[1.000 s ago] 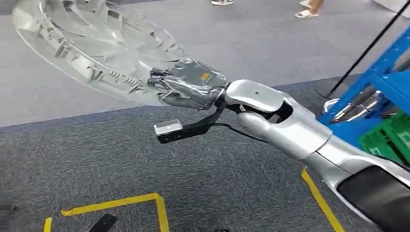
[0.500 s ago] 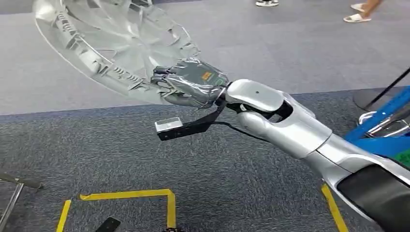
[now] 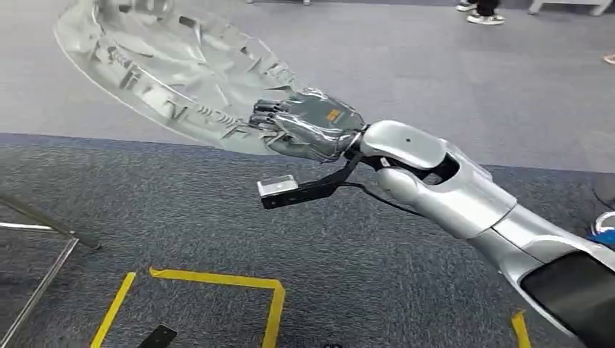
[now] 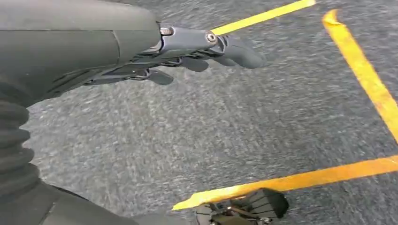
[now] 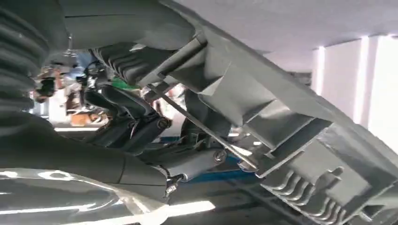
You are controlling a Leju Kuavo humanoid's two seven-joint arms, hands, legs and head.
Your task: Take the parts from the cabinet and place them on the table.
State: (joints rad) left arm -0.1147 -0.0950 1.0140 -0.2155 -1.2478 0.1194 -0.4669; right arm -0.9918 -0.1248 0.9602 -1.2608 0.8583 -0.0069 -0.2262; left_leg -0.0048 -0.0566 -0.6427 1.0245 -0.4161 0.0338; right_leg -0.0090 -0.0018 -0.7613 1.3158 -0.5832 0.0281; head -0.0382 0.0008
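The whole head view had swung since a second earlier: the blue cabinet had left the picture, and the yellow floor tape (image 3: 217,279) sat further right, so the camera turned rather than the things. The right hand (image 3: 308,127) still gripped the silver wheel cover (image 3: 167,65) by its near rim, fingers curled over the edge, the part held out over the grey carpet (image 3: 217,217), tilted. The left hand (image 4: 187,51) hung above the carpet, fingers apart and fairly straight, holding nothing.
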